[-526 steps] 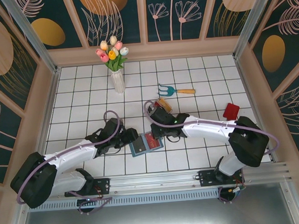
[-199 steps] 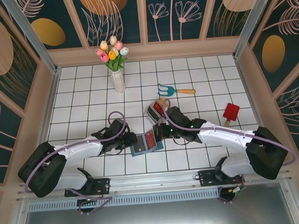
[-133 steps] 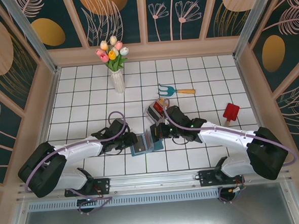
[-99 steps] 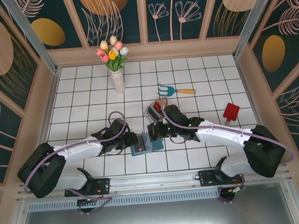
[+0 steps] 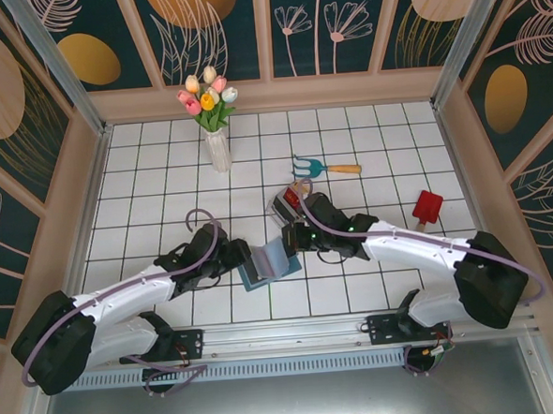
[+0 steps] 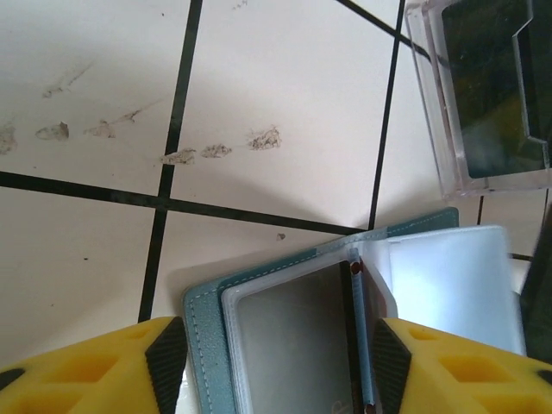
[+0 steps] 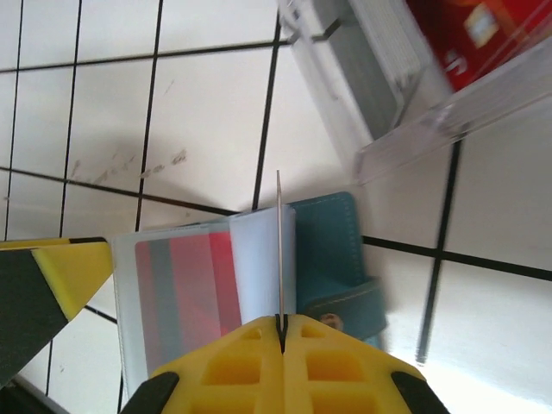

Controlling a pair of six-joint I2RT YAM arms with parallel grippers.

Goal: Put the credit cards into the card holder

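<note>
Teal card holder [image 5: 262, 270] at frame centre; thin page [image 7: 279, 250] clenched edge-on in right tool [image 7: 280, 323], to be folded over slowly; left tool [image 6: 276, 345] released, astride holder edge.

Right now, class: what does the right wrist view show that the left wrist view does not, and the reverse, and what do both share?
Right wrist only: the right jaws shut on a thin leaf standing edge-on, a red card in a sleeve, and red contents in the clear tray. Left wrist only: the left jaws open over a grey sleeve, and dark contents in that tray. Both: the teal card holder, the clear tray and the white tiles.
</note>
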